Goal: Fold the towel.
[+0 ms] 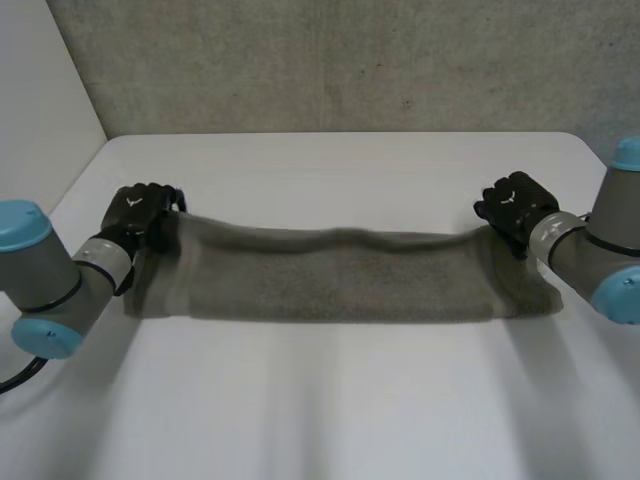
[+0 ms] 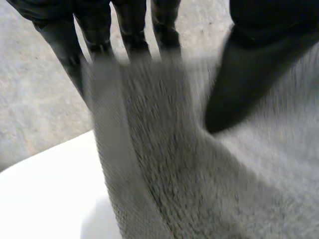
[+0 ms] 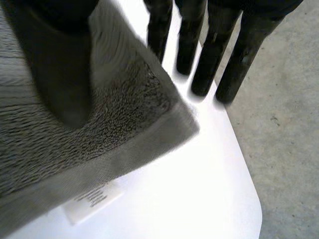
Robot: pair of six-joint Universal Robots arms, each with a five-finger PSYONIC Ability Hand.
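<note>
Fold, mid-step. Towel [image 1: 340,275] is spread wide across the tabletop [image 1: 330,410], long axis running from one arm to the other. Its far edge is raised and strung between the two hands, and its near edge appears to lie on the tabletop. Left robot hand [image 1: 140,215] grasps the far corner at its own end: in the left wrist view the thumb [image 2: 244,79] presses on the pile and the fingers [image 2: 132,30] run behind the cloth, so a pinch. Right robot hand [image 1: 515,210] grasps the far corner at the other end, with its thumb [image 3: 60,69] down on the cloth and its fingers [image 3: 209,59] straight and showing beyond the corner. The cloth hides where they meet it, but I read this as a pinch too. A white label [image 3: 92,201] hangs under the hem near that corner. The raised edge sags a little in the middle, with a slight wave there. Judgement: the step in hand is carrying the far edge over to meet the near one, and the fold is not yet made. To do it well — move both hands together at one height and pace, so the raised edge runs parallel to the near hem. Hold enough tension to take out the sag, but not so much that a corner pulls from a pinch. Do not let the near edge drag along the tabletop. Set the corners squarely on the near corners before letting go. Risk, as I read it — the right grasp sits close to the corner's tip and may slip first.
</note>
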